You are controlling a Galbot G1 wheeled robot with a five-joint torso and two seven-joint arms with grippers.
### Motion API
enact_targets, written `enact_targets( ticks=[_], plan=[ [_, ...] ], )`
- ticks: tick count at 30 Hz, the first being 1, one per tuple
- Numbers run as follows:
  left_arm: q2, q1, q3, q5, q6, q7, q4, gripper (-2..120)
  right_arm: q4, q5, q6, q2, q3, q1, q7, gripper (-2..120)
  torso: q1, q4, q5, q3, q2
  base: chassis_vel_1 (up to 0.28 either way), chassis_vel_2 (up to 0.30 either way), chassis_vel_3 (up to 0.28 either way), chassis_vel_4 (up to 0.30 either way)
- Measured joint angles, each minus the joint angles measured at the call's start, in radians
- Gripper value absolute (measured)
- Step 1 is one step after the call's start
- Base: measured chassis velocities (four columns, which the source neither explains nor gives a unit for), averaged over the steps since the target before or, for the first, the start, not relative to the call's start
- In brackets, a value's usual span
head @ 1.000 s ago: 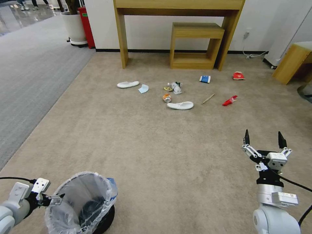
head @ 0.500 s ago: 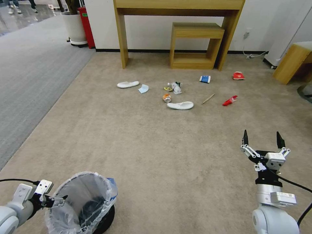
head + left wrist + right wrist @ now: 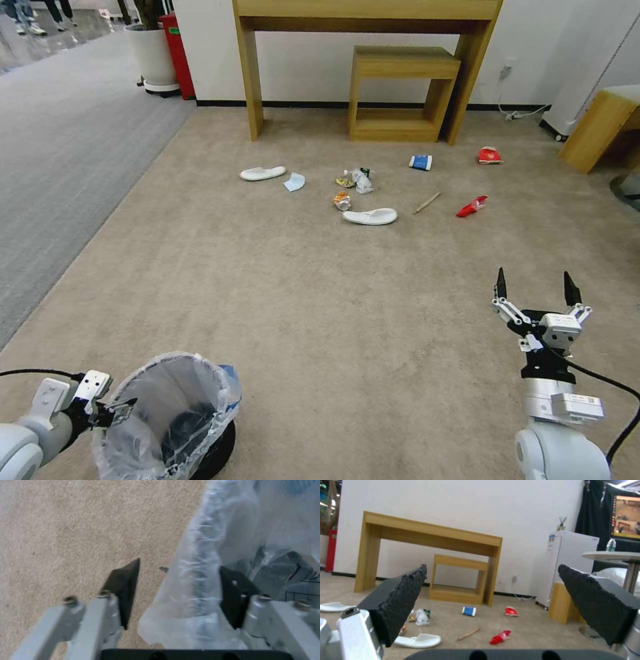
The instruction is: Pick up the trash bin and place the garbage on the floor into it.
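Note:
The trash bin (image 3: 170, 413), black with a crinkly whitish bag liner, stands on the carpeted floor (image 3: 320, 300) at the near left. My left gripper (image 3: 123, 405) is closing at its rim. In the left wrist view the left gripper (image 3: 180, 592) straddles the bag-covered rim (image 3: 200, 580), with one finger outside and the other behind the plastic. The garbage lies farther ahead: two white slippers (image 3: 263, 173) (image 3: 371, 216), a blue mask (image 3: 294, 181), a crushed can (image 3: 342, 201), a bottle (image 3: 362, 180), cups (image 3: 421, 162) (image 3: 489, 155), a red wrapper (image 3: 471, 207) and a stick (image 3: 427, 203). My right gripper (image 3: 533, 288) hangs open over bare carpet.
A tall wooden table (image 3: 367, 13) with a low wooden stool (image 3: 403, 63) under it stands against the far wall. Grey striped carpet (image 3: 60, 147) runs along the left, and a white planter (image 3: 152, 57) stands at the back left. A wooden block (image 3: 597, 130) and white fridge (image 3: 570, 562) stand at the right.
My left gripper has edged closer onto the bin's rim. The right gripper has drifted slightly left. The bin and the litter have not moved.

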Motion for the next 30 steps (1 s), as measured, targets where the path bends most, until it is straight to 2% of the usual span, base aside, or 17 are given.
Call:
enact_targets(
  ticks=[1,5,6,8,12,18,26,30],
  plan=[
    [0.000,0.000,0.000,0.000,0.000,0.000,0.000,50,0.000,0.000,0.000,0.000,0.000,0.000,0.000,100,0.000,0.0000,0.0000,0.000,0.000,0.000,0.000,0.000,0.000],
    [-0.007,0.000,0.002,-0.006,0.000,-0.012,0.000,28,0.001,-0.001,0.000,-0.005,0.000,0.003,0.000,100,0.000,0.0000,0.0000,0.000,0.000,0.000,0.000,0.000,0.000],
    [-0.007,0.000,0.002,-0.006,0.000,-0.012,0.000,28,0.001,-0.001,0.000,-0.005,0.000,0.003,0.000,100,0.000,0.0000,0.0000,0.000,0.000,0.000,0.000,0.000,0.000],
    [-0.013,0.000,0.003,-0.008,0.000,-0.017,0.000,19,0.000,-0.002,-0.001,-0.005,-0.003,0.003,0.000,100,0.000,0.0000,0.0000,0.000,0.000,0.000,0.000,0.000,0.000],
    [-0.024,0.002,0.006,-0.009,-0.004,-0.017,-0.003,9,0.000,-0.004,0.000,-0.005,-0.006,0.002,0.000,100,0.000,0.0000,0.0003,0.000,0.000,0.000,0.000,0.000,0.000],
    [-0.038,0.003,0.006,-0.018,-0.004,-0.031,-0.008,8,0.003,-0.003,0.000,-0.009,-0.005,0.002,0.000,100,0.000,0.0001,0.0004,0.000,0.000,0.000,0.000,0.000,0.000],
    [-0.071,-0.004,0.001,-0.101,0.001,-0.096,-0.026,7,0.004,-0.002,0.002,-0.011,-0.005,0.000,0.000,100,0.000,0.0001,0.0001,0.000,0.000,0.000,0.000,0.000,0.000],
    [-0.125,-0.048,-0.011,-0.229,0.003,-0.166,-0.050,3,0.005,0.000,0.002,-0.013,-0.006,0.004,0.000,100,0.000,0.0000,-0.0007,0.000,0.000,0.000,0.000,0.000,0.000]
  ],
)
